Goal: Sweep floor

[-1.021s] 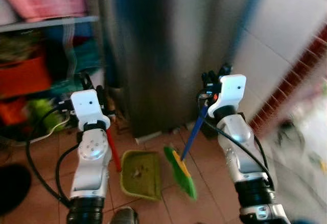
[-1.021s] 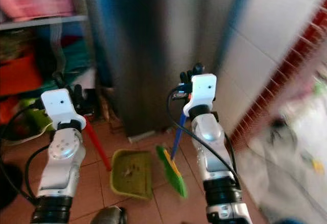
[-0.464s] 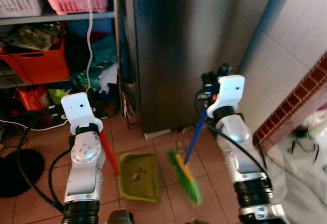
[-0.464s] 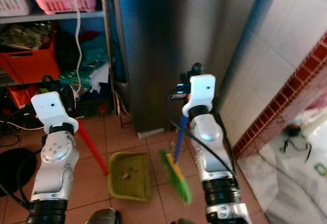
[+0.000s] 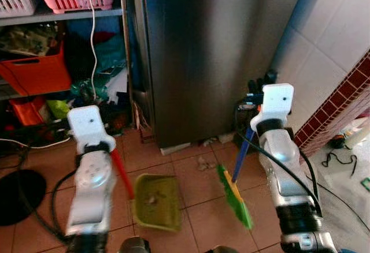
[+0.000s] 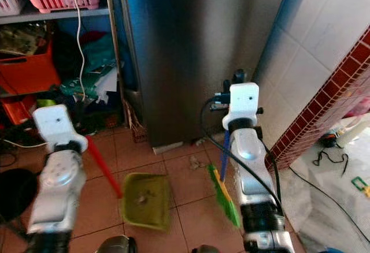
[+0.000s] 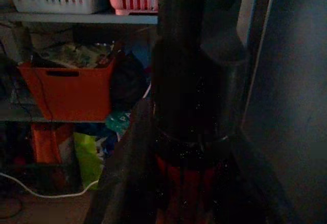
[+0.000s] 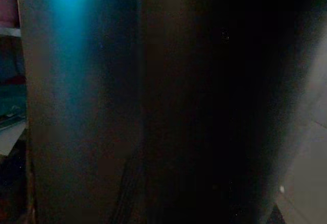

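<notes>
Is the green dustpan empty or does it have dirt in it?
Not empty: the green dustpan on the tiled floor holds a small clump of debris.

We make out very little here: a broad, dark vertical shape (image 8: 204, 106) fills most of our sight, too dim to name. Beside it a smooth upright surface (image 8: 71, 81) catches a blue glow near its top. At one edge we see a paler wall (image 8: 306, 183).

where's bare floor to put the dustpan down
Bare tiles lie between the dustpan and the fridge, apart from a debris scrap. Another patch sits between dustpan and broom. Under the shelf it is crowded.
</notes>
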`<state>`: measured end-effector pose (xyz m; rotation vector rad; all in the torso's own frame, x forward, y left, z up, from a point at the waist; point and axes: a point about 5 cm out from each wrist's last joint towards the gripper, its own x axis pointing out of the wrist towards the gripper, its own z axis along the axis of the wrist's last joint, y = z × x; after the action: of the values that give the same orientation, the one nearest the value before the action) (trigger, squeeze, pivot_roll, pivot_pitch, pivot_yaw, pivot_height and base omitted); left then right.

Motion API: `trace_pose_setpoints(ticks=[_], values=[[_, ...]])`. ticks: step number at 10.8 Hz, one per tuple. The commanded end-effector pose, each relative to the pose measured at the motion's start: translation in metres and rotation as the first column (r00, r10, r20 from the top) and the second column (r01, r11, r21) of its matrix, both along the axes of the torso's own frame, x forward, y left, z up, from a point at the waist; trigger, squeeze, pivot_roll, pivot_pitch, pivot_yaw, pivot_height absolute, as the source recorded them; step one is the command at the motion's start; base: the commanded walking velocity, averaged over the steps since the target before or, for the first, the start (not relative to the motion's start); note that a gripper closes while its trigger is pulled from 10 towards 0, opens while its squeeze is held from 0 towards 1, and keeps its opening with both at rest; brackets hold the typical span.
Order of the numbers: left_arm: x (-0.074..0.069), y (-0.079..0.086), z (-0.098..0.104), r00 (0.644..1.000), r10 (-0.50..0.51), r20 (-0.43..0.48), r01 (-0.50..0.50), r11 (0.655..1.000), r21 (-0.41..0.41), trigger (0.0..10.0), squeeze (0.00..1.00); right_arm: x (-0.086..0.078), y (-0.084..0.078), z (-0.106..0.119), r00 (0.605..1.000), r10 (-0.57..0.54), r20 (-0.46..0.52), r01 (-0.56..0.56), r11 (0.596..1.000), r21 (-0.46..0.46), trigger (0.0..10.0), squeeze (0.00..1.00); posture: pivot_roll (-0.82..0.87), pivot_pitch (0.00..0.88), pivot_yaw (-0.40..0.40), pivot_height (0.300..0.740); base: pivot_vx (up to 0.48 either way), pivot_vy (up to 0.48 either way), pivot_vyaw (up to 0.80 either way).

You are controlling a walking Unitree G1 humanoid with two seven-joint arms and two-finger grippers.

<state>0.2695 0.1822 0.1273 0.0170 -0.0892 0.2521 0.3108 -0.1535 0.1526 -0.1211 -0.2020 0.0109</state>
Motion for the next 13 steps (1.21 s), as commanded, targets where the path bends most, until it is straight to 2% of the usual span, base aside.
trace_pose_setpoints(ticks=[1,3,4,7,13], values=[[-0.003,0.003,0.015,0.998,-0.002,0.065,0.001,1.000,0.016,10.0,0.00,-0.003,0.003,0.008,0.999,-0.003,0.038,0.003,1.000,0.002,10.0,0.00,-0.01,0.012,-0.060,0.740,0.274,0.000,0.00],[-0.008,0.003,0.015,0.998,0.008,0.063,-0.008,1.000,0.008,10.0,0.00,-0.003,0.009,0.007,0.999,-0.005,0.042,0.004,1.000,0.012,10.0,0.00,-0.01,0.000,-0.057,0.740,0.411,0.000,0.00],[-0.010,0.000,0.013,0.999,0.004,0.054,-0.004,1.000,-0.003,10.0,0.00,-0.002,0.007,0.012,0.998,-0.012,0.069,0.013,1.000,-0.018,10.0,0.00,-0.01,0.000,-0.055,0.740,0.439,0.000,0.00],[-0.009,-0.010,0.013,0.998,-0.025,0.050,0.026,1.000,-0.016,10.0,0.00,0.002,0.000,0.017,0.996,-0.033,0.086,0.035,0.999,-0.025,10.0,0.00,-0.02,0.000,-0.052,0.740,0.441,0.000,0.00],[-0.009,-0.012,0.013,0.998,-0.024,0.051,0.025,0.999,-0.020,10.0,0.00,0.003,0.004,0.018,0.996,-0.009,0.089,0.011,1.000,-0.027,10.0,0.00,-0.02,0.000,-0.063,0.740,0.416,0.000,0.00]])
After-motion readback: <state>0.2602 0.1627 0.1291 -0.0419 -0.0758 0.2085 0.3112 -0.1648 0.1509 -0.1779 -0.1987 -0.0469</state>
